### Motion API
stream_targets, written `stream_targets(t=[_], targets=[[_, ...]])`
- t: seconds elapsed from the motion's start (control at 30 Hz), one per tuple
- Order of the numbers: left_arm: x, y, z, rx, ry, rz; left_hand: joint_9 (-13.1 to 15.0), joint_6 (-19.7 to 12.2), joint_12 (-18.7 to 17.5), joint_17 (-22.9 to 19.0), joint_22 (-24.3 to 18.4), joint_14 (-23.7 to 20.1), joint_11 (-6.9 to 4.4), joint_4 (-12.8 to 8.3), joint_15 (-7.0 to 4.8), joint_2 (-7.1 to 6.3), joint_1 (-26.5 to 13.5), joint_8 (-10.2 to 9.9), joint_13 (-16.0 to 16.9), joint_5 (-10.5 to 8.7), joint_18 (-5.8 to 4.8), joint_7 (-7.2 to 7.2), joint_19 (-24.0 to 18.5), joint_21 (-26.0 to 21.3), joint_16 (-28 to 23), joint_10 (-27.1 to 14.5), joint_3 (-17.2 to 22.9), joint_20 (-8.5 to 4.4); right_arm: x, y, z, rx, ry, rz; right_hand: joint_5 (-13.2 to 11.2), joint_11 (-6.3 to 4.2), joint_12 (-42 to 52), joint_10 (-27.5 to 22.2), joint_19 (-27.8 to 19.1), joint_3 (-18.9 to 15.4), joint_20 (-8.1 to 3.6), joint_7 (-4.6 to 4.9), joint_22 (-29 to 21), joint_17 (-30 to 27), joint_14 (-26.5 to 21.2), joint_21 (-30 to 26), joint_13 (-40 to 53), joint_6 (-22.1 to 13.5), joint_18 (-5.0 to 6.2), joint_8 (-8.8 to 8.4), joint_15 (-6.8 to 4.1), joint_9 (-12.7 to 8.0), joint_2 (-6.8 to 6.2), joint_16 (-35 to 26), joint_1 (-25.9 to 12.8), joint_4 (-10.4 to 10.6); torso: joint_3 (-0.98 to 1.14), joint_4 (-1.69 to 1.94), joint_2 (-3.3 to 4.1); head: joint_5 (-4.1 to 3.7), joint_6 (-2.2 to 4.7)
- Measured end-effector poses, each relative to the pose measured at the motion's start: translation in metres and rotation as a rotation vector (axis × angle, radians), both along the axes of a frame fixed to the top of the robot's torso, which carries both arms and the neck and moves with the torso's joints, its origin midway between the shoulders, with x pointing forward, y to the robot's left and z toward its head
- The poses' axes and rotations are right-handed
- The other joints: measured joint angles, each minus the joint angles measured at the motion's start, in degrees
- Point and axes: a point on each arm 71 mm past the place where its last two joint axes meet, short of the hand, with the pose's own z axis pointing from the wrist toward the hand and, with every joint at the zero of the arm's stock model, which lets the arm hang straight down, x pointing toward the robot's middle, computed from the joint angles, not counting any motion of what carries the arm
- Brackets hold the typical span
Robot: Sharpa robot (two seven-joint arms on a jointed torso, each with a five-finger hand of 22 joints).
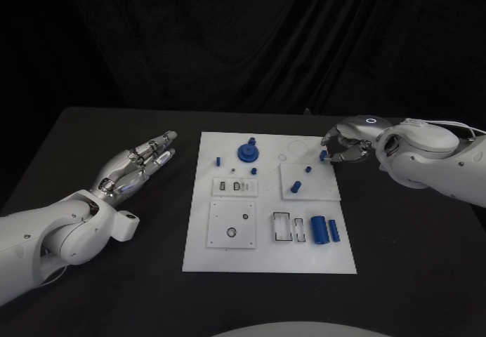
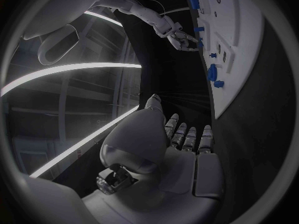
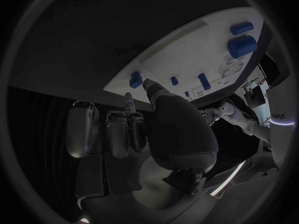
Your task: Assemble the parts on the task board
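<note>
Task board point(image 1: 265, 260) lies flat on the black table point(image 1: 91, 140), between the two hands. Beside its left edge the left hand point(image 1: 137, 166) rests with fingers straight and apart, holding nothing. At the right edge the right hand point(image 1: 346, 149) curls its fingertips around a small blue part point(image 1: 324, 156); whether they grip it, I cannot tell.

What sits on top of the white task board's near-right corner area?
On the white task board, two blue cylinders lie beside an inset with slots. Whether anything sits inside the slots cannot be told.
</note>
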Motion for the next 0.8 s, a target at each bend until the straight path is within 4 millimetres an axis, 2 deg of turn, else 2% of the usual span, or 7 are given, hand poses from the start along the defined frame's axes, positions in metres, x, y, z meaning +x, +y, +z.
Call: stream_targets(t=[0.37, 0.47, 0.67, 0.8], targets=[[0.0004, 0.0006, -0.0002, 0.000, 0.001, -0.001, 0.00, -0.21, 0.00, -0.02, 0.04, 0.00, 0.21, 0.00, 0.40, 0.00, 0.00, 0.00, 0.00, 0.22, -0.01, -0.21, 0.00, 0.00, 0.00, -0.21, 0.00, 0.41, 0.0020, 0.0004, -0.0034, -0.003, 0.005, -0.007, 0.00, 0.00, 0.00, 0.00, 0.00, -0.15, 0.00, 0.00, 0.00, 0.00, 0.00, 0.00, -0.01, 0.00, 0.00, 0.71, 0.00, 2.18, -0.24, 0.00, 1.57, 0.15, 0.00, 0.04, 0.01, -0.02, -0.14], [0.0005, 0.0007, -0.0002, 0.000, 0.001, -0.001, 0.00, -0.21, 0.00, -0.02, 0.05, 0.00, 0.21, 0.00, 0.40, 0.00, 0.00, 0.00, 0.00, 0.22, -0.01, -0.21, 0.00, 0.00, 0.00, -0.21, 0.00, 0.41, 0.0024, 0.0003, -0.0042, -0.004, 0.006, -0.009, 0.00, 0.00, 0.00, 0.00, 0.00, -0.48, 0.00, 0.00, 0.04, 0.00, 0.00, -0.19, -0.01, 0.00, 0.00, 1.75, 0.00, 4.38, -0.16, 0.00, 2.25, 0.48, 0.00, 0.04, 0.01, 0.01, -0.18], [0.0007, 0.0007, -0.0003, 0.000, 0.002, -0.003, 0.00, -0.21, 0.00, -0.01, 0.05, 0.00, 0.40, 0.00, 0.40, 0.00, 0.00, 0.00, 0.01, 0.22, -0.01, -0.21, 0.00, 0.00, 0.00, -0.01, 0.00, 0.41, 0.0027, 0.0012, -0.0065, -0.005, 0.010, -0.010, 0.00, 0.00, 0.00, 0.00, 0.00, -1.04, 0.00, -0.09, 0.04, 0.00, 0.00, -0.22, -0.01, -0.77, 0.00, 3.44, 0.00, 10.31, -0.10, 0.00, 3.39, 1.04, -0.01, 0.03, 0.01, -0.04, -0.24], [0.0008, 0.0007, -0.0004, -0.001, 0.002, -0.004, 0.00, -0.21, 0.00, -0.01, 0.04, 0.00, 0.40, 0.00, 0.40, 0.00, 0.00, 0.00, 0.01, 0.22, -0.01, -0.20, -0.01, 0.00, 0.00, -0.01, 0.00, 0.41, 0.0028, 0.0018, -0.0079, -0.006, 0.012, -0.011, 0.00, 0.00, 0.00, 0.00, 0.00, -1.27, 0.00, -0.20, 0.04, 0.00, 0.00, -0.25, -0.01, -1.45, 0.00, 4.27, 0.00, 13.17, 0.19, 0.00, 3.71, 1.27, -0.01, 0.02, 0.01, -0.06, -0.31]])
